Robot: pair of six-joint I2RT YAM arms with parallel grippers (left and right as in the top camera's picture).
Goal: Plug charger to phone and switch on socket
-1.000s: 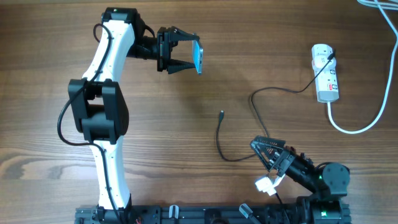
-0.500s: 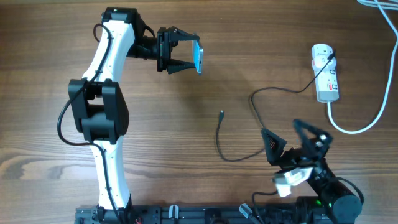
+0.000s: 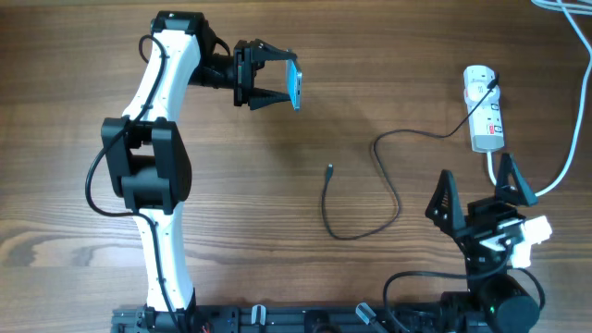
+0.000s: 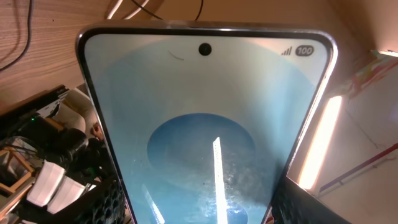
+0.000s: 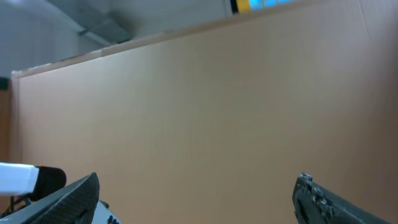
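Plainly, the next job falls to the right gripper. Its fingers stand spread wide with nothing between them, at the near right, just on the near side of the socket. It should swing left to the charger, whose tiny free plug lies mid-table, and pinch just behind the tip so the connector juts out straight. The left gripper is clamped on the phone, holding it on edge at the far left-centre; a steady hold there would help. Counted: one phone, one charger, one socket, one thick white cord, two arms.
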